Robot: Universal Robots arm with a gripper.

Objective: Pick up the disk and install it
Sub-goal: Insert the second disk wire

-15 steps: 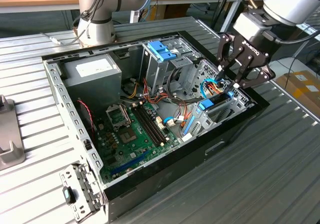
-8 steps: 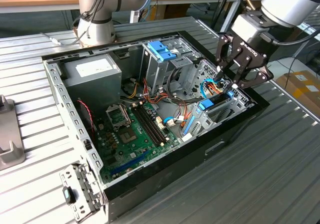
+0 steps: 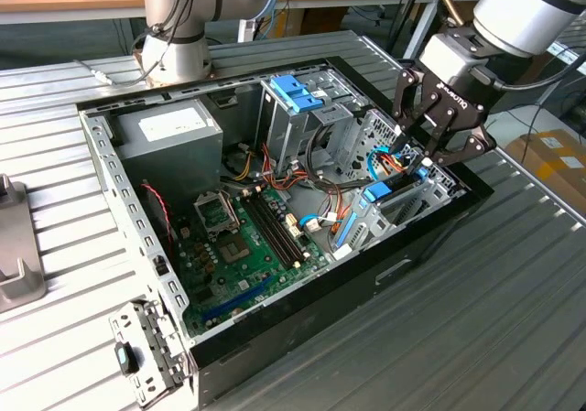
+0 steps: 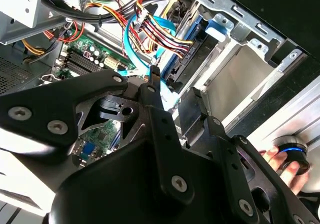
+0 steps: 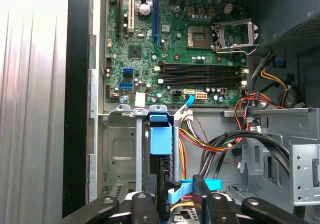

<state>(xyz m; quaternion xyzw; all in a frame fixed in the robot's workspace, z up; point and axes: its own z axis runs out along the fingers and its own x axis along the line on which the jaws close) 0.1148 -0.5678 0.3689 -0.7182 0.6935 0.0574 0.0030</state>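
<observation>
the robot's hand (image 3: 432,151) hangs over the drive bay at the open computer case's (image 3: 128,200) front end, fingers still part open around the end of the disk (image 5: 161,139) standing upright in its slot; nearby cables (image 5: 215,144) could snag, or a tilt could jam it

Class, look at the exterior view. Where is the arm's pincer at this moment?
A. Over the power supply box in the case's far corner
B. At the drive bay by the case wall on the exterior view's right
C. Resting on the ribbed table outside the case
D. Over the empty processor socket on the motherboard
B: the pincer hangs at the drive bay beside the case wall on the exterior view's right, just above the blue-framed disk sitting there.
</observation>
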